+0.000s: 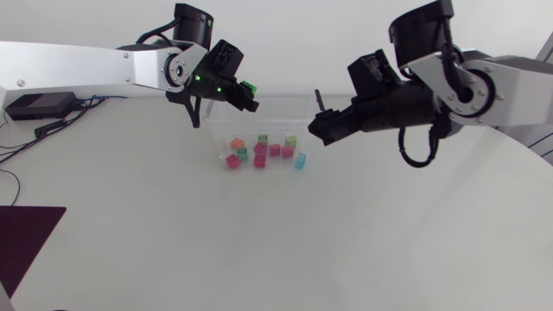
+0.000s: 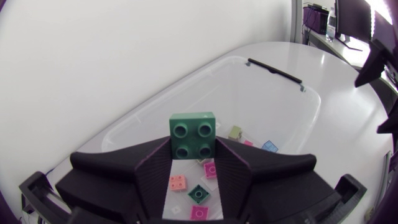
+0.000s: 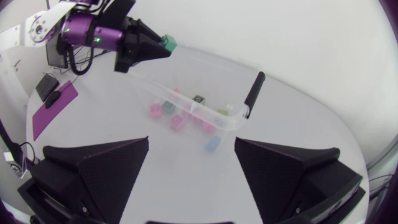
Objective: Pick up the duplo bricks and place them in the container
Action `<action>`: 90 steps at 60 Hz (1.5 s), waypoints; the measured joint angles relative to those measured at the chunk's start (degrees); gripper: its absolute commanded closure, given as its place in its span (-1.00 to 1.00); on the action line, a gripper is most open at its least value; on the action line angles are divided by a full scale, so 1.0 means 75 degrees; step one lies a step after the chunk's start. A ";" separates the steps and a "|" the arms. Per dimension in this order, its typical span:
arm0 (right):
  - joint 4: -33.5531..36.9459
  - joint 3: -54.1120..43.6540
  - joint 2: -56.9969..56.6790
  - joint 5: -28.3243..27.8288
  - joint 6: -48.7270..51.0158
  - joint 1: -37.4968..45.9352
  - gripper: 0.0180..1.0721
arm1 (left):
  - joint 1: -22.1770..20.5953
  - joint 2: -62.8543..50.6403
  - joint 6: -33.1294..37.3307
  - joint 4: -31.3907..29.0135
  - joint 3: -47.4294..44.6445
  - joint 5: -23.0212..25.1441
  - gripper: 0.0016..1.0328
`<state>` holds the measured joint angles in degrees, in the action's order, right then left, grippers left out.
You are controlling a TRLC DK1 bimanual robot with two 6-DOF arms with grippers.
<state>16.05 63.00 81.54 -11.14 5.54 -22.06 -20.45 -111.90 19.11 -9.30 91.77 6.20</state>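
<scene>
Left pincer (image 2: 194, 160) clenched on 1 dark green duplo brick (image 2: 193, 133): square, 4 round studs set 2 by 2, gripped at the fingertips. Under and ahead of it, clear container (image 2: 283, 93) with loose bricks (image 2: 178, 183): pink, orange, green, pale blue. Right pincer (image 3: 192, 146) released, fingers wide apart, container ahead of it.

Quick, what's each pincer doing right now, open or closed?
Left pincer: closed on a green brick.
Right pincer: open, empty.
</scene>
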 measured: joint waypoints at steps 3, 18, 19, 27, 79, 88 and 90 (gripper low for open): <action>0.0312 -0.0277 -0.0396 0.0003 0.0000 -0.0017 -0.90 | 0.0032 -0.0184 -0.0125 -0.0006 0.0198 -0.0087 0.07; 0.2384 -0.1475 -0.1982 0.0003 0.0216 -0.0472 -0.90 | 0.0105 -0.0592 -0.0411 -0.0321 0.0877 -0.0326 -0.94; 0.2515 -0.1547 -0.2052 0.0006 0.0256 -0.0519 -0.90 | 0.0105 -0.0592 -0.0411 -0.0391 0.0895 -0.0326 -0.94; 0.3826 -0.2460 -0.2655 0.0006 0.0618 -0.1451 -0.90 | 0.0102 -0.0574 -0.0411 -0.1046 0.0970 -0.0329 -0.94; 0.4019 -0.3343 0.0265 0.0866 0.1361 -0.3847 -0.86 | 0.0026 0.4508 0.0545 -0.2442 -0.3080 -0.0356 -0.94; 0.3687 -0.2900 0.0484 0.1236 0.1894 -0.2669 -0.86 | 0.0026 0.4651 0.0545 -0.2445 -0.3244 -0.0356 -0.94; 0.3573 -0.2798 0.0484 0.1434 0.1988 -0.2398 -0.87 | 0.0026 0.4674 0.0545 -0.2445 -0.3261 -0.0358 -0.94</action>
<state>42.85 42.02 85.17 -0.38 20.45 -40.05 -20.25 -76.84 23.20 -27.64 67.31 3.51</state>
